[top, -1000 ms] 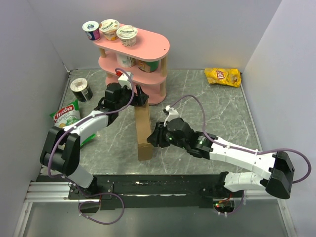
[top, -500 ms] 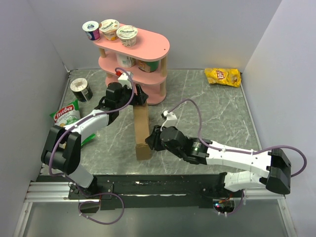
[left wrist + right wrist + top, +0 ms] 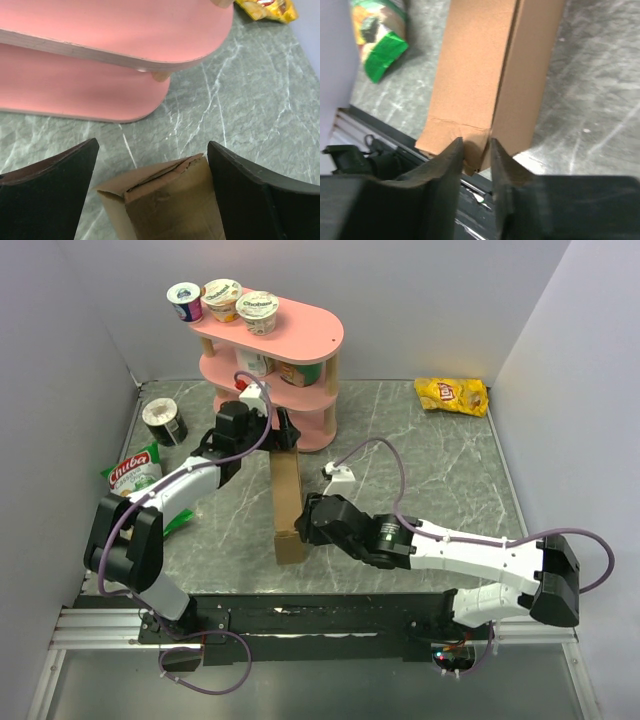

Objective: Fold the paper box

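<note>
Wider than a second ago, the left hand (image 3: 282,432) stands spread, its fingers (image 3: 50,195) flanking the far end of the paper box (image 3: 289,502), with a pink shelf (image 3: 300,335) just beyond it. From that hand the box, folded long and narrow, runs across the table (image 3: 430,470) to the right hand (image 3: 305,522), which is still at the near end and pinches the box's corner edge between close-set fingers (image 3: 445,170).
</note>
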`<move>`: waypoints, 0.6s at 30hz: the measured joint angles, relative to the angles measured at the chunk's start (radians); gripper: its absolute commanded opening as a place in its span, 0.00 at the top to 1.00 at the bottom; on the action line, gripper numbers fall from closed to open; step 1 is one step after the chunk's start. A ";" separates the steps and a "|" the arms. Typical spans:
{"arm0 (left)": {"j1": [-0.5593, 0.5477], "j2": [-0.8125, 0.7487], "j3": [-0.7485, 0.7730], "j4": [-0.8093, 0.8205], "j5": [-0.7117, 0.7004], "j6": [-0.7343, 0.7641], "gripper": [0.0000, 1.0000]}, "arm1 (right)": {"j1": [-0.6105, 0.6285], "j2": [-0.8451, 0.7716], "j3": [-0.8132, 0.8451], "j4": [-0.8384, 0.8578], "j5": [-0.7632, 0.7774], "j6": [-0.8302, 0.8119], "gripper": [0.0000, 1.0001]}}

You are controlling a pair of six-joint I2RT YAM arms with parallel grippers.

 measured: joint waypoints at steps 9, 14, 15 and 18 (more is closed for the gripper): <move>0.005 0.001 0.237 -0.241 -0.027 0.051 0.04 | -0.110 -0.084 0.069 -0.304 -0.003 -0.061 0.00; 0.006 -0.008 0.362 -0.278 -0.031 0.074 0.04 | -0.203 -0.143 0.072 -0.367 -0.086 -0.157 0.00; 0.006 -0.013 0.371 -0.284 -0.033 0.079 0.04 | -0.218 -0.149 0.074 -0.367 -0.104 -0.173 0.00; 0.010 -0.032 0.375 -0.307 -0.035 0.081 0.04 | -0.240 -0.143 0.098 -0.366 -0.143 -0.215 0.00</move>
